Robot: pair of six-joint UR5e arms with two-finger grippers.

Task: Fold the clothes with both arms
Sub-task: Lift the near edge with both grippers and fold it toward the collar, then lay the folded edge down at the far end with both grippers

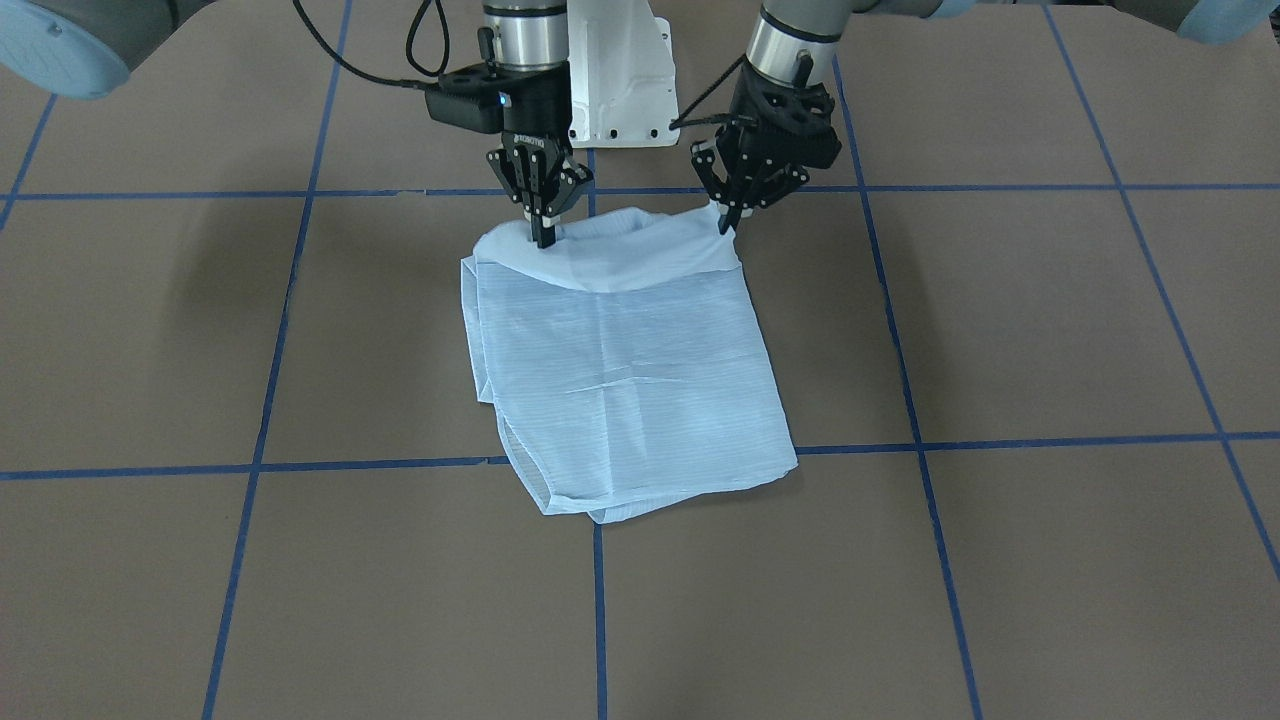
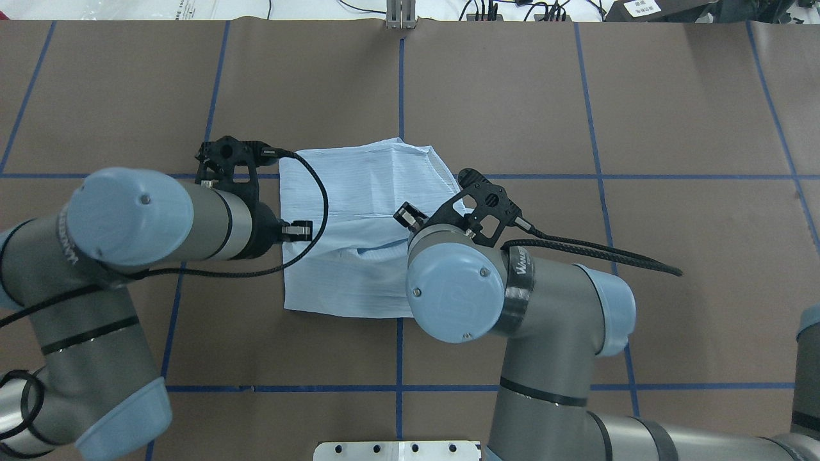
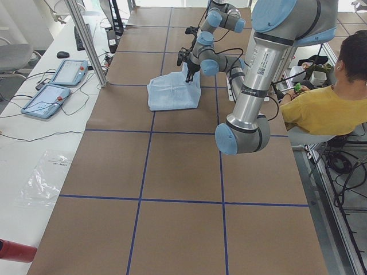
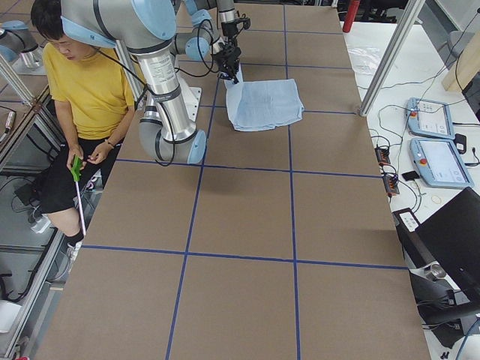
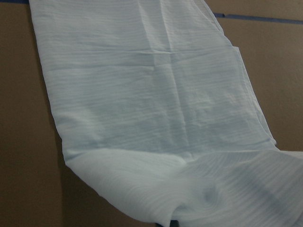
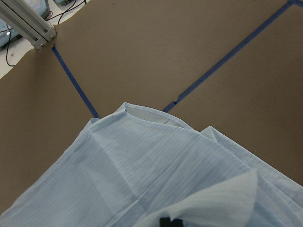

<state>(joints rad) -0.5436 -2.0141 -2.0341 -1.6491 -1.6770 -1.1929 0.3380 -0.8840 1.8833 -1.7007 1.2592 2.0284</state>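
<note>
The shirt (image 1: 630, 380) lies on the table (image 1: 1000, 320), just in front of my base (image 1: 620, 90). My left gripper (image 1: 728, 222) is at its near left corner. My right gripper (image 1: 543, 235) is on the near edge, by the right corner.

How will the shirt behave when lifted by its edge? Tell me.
Probably floppy: the shirt sags along its raised edge between the left end effector and right end effector. Likely light: the lifted cloth looks thin, nearly see-through.
</note>
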